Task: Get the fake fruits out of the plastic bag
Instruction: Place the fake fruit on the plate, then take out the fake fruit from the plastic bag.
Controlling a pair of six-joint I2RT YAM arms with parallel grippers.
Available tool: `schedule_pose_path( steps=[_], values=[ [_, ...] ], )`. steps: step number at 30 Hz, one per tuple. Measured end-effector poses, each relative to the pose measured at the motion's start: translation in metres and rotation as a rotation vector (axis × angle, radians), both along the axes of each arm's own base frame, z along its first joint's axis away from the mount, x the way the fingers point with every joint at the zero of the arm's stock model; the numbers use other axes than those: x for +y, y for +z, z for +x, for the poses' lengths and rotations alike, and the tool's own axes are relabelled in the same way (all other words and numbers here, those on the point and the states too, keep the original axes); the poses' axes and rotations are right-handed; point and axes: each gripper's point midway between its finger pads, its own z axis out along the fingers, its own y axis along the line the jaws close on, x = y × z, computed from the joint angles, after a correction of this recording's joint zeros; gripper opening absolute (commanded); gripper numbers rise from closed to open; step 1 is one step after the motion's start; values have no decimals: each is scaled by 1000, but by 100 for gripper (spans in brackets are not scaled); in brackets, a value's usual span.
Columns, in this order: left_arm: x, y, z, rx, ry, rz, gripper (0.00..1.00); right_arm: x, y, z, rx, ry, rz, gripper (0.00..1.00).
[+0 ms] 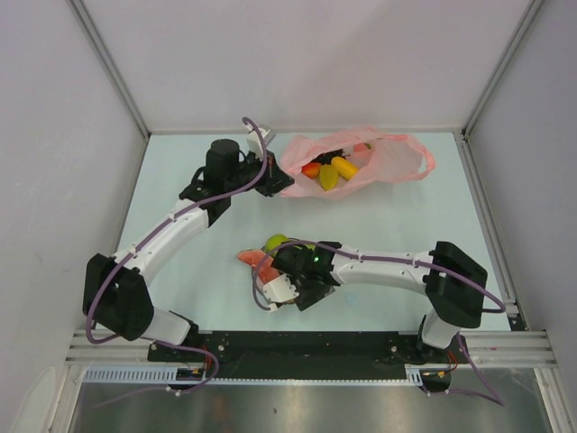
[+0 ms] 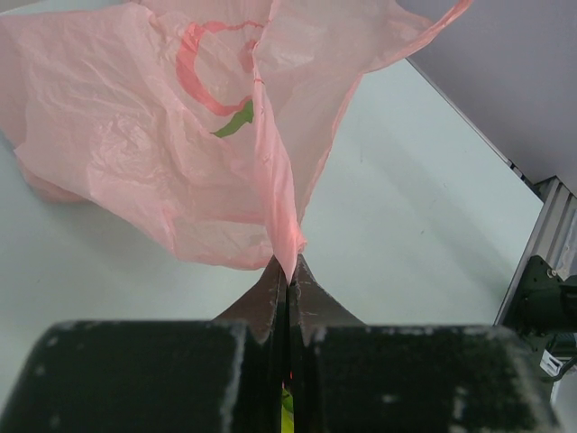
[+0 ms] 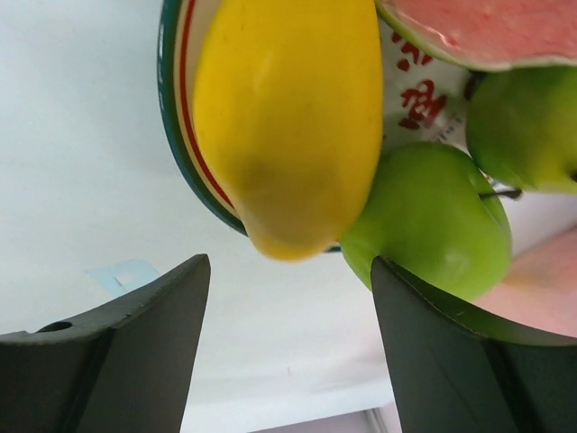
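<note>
Right gripper: jaws wide apart, nothing between them, neither finger touching fruit.
- Straight ahead of the fingertips: yellow fruit lying on the plate, its tip overhanging the rim toward the gripper.
- Just past the finger on the right of the wrist view: green apple, touching the yellow fruit. Watermelon slice farther ahead.

Left gripper: clamped on a fold of the plastic bag, film pinched between the tips.
- Bag lies well apart from the right gripper, on the far side of the table. More fake fruits sit in its mouth, just beside the left gripper.

Step in hand, as I read it: closing on the yellow fruit to shift it further onto the plate.
- Bring the right gripper straight in. A sideways swing risks a finger clipping the overhanging tip and rolling the fruit off the rim.
- Watch the apple side, which has the least clearance.
- Left pinch should hold firm so the bag mouth faces the right arm for the next reach.
</note>
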Motion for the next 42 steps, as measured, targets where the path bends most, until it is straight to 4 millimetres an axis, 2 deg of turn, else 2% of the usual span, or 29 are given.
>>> schedule_pose_path(
  steps=[5,10,12,13,14,16,17,20,23,26,28,30,32,35,38,42],
  values=[
    [-3,0,3,3,-5,0,0,-4,17,1,-25,-1,24,75],
    [-6,-3,7,17,-12,5,0,-25,50,-2,-23,-7,63,68],
    [-7,-2,7,26,-20,6,0,-38,71,1,-10,-24,121,48],
    [-8,-1,8,27,-23,6,0,-44,82,5,-12,-36,150,32],
    [-9,1,8,28,-25,6,0,-50,96,13,-17,-68,199,13],
    [-10,6,8,24,-34,6,0,-59,133,39,-58,-172,343,8],
    [-10,8,7,24,-42,5,0,-64,149,55,-85,-233,423,1],
    [-12,17,3,17,-70,0,0,-86,196,110,-170,-465,673,0],
    [-12,17,-1,21,-90,11,0,-100,211,165,-208,-650,841,0],
    [-10,12,-5,27,-111,39,0,-101,188,209,-178,-781,904,0],
    [-9,8,-8,32,-122,63,0,-100,157,235,-131,-866,909,0],
    [-6,3,-11,45,-129,84,0,-100,123,248,-79,-931,881,0],
    [-5,-4,-13,59,-135,104,0,-101,86,249,-14,-995,848,0],
    [-2,-16,-13,75,-140,141,0,-106,45,228,83,-1083,797,0],
    [5,-26,-12,71,-134,196,0,-104,30,213,148,-1127,783,0],
    [11,-27,-3,31,-124,263,0,-98,39,219,142,-1135,839,0]
  ],
)
